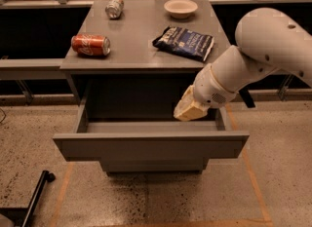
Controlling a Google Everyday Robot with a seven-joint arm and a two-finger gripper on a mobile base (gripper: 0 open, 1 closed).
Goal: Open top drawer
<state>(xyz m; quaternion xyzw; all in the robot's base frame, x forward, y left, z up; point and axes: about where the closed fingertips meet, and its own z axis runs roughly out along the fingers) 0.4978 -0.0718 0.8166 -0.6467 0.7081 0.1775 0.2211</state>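
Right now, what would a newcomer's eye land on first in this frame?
First, the big white arm reaching in from the right. Its tan gripper hangs over the right end of the top drawer, which stands pulled far out below the grey tabletop. Next come the red soda can lying on its side at the tabletop's left and the dark blue snack bag to its right.

The arm (pixel 243 65) is smooth white plastic, built of fat, rounded shells, with a thin dark seam ringing the wrist. A few small dark dots mark the upper shell, and a patch of fine holes sits near the wrist. The gripper (pixel 187 110) is cream-yellow and blocky, and it sits just above the right end of the top drawer (pixel 146 145).
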